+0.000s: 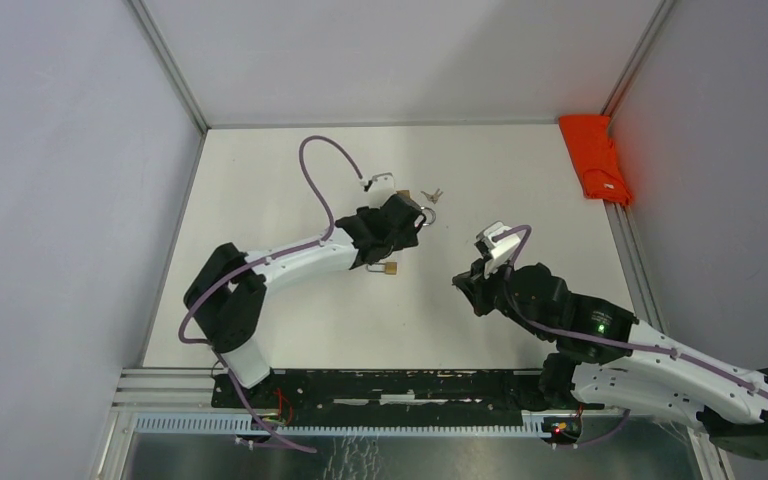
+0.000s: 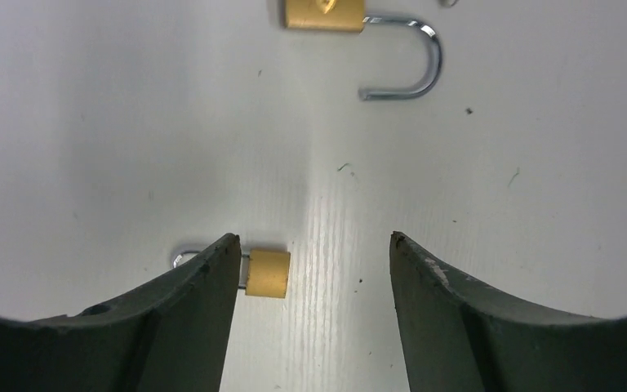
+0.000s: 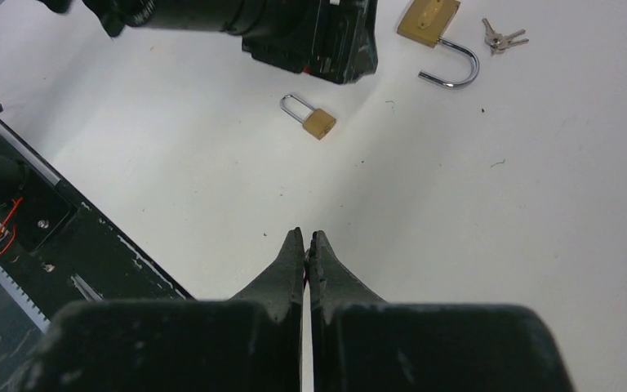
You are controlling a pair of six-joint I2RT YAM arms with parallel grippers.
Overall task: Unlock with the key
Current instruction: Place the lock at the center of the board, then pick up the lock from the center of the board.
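At the left of the tabletop [image 1: 290,170], the left arm [image 1: 290,258] reached out toward the middle, and its left claw [image 2: 312,245] hung over the surface gaping wide with nothing in its grip. In the left wrist view the small padlock [image 2: 268,273] lay flat on the tabletop between the spread fingers [image 2: 188,318]. Its brass body sat just inside the finger on the left of that view, and its closed shackle ran out of sight behind that finger. The other finger stood well apart from it. Farther out from the claw lay the large padlock [image 2: 324,14], also flat on the tabletop, its silver shackle [image 2: 415,65] swung open. Just to the right of it, in the overhead view, a small bunch of keys [image 1: 433,195] rested on the surface, apart from both locks and from both claws. Farther right and nearer the bases, the right claw [image 3: 306,241] was pressed fully closed, finger against finger, with nothing between them. It hovered above bare tabletop, well apart from the locks and keys. At the far right edge, a red object [image 1: 595,160] lay by the frame rail.
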